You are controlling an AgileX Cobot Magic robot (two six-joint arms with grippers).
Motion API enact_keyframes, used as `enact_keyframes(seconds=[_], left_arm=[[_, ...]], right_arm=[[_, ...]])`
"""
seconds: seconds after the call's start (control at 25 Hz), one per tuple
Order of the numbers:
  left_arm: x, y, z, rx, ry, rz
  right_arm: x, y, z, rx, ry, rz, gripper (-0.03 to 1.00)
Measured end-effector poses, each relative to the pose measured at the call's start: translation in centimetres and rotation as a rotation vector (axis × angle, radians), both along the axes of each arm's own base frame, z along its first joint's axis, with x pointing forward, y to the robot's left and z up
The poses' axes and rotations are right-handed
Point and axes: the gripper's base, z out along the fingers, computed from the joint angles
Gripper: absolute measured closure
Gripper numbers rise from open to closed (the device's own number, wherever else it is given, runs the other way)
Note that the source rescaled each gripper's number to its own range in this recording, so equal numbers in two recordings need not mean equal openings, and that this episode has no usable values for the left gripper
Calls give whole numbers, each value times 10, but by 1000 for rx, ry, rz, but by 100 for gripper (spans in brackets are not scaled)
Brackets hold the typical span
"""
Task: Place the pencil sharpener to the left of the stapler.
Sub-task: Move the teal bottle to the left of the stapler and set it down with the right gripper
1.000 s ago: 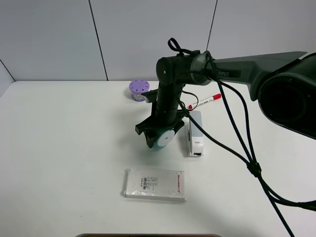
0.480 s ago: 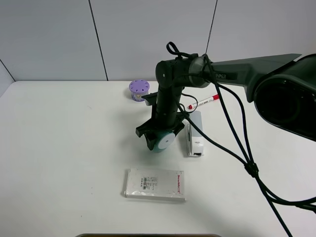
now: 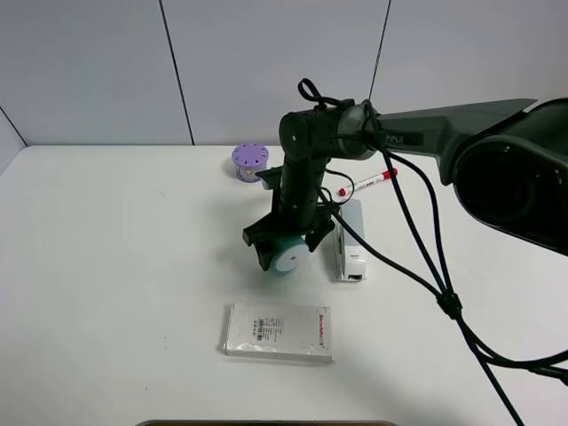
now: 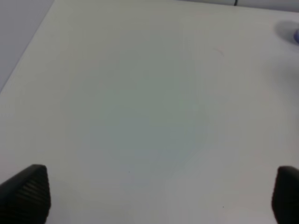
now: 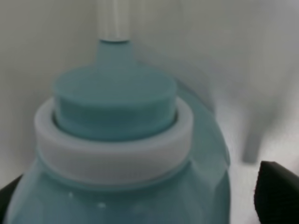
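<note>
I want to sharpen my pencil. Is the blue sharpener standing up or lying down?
Lying on its side: the pencil sharpener points its round white end sideways toward the camera, between the right gripper's fingers, beside the stapler.

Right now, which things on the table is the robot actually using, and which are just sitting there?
Part of the job:
pencil sharpener, held in the right gripper
stapler, just to its right

Just lying about:
purple cylinder
red-capped marker
flat white packet
left gripper, open over bare table
</note>
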Motion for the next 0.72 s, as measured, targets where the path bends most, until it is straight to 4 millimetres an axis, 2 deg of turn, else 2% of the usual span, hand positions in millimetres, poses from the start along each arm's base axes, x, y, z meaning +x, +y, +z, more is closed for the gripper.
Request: enact_keyframes(seconds=[0.24,0.72], left_arm=[[0,0,0,0,0,0],[0,0,0,0,0,0]], right_arm=[[0,0,9,12,-18,0,17],[-5,-3,81,99,-136,2,17]])
